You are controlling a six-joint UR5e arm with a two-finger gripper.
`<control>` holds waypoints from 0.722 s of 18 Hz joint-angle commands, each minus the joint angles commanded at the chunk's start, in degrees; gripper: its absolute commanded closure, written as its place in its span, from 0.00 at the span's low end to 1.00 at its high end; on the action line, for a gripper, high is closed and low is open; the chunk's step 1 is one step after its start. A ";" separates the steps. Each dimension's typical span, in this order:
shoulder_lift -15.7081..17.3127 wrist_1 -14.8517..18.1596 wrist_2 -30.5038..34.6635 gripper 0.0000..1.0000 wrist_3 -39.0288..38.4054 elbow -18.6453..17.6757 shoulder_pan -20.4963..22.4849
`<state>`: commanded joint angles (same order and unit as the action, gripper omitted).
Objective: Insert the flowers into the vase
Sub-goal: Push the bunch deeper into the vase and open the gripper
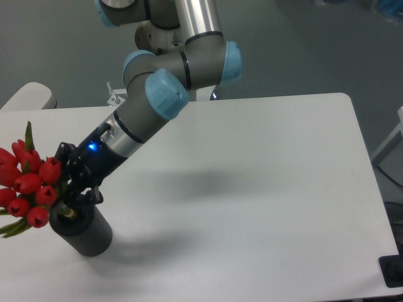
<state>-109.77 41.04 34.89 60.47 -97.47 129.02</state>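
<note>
One arm [148, 104] slanting down-left, jaws clamping flowers [28, 185] over vase [82, 226].

Lighting even and fairly bright, diffuse, from overhead. White table [264, 189] reads slightly grey-blue, no blown highlights. Soft broad shadow of the arm [157, 94] falls on the tabletop right of centre; a shorter, darker shadow lies right of the vase [82, 228]. Mild specular streak on the arm's metal tube. 1 small blue indicator light glows near the wrist. Overall slightly soft and low-resolution; red flowers [28, 185] oversaturated, bud detail lost.
</note>
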 joint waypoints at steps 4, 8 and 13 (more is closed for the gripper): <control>-0.53 0.00 0.17 0.62 0.88 0.00 0.17; -1.06 0.00 0.35 0.45 3.17 -0.53 0.61; -1.15 0.09 0.35 0.20 3.17 -1.32 1.05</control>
<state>-110.92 41.13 35.24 63.63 -98.79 130.08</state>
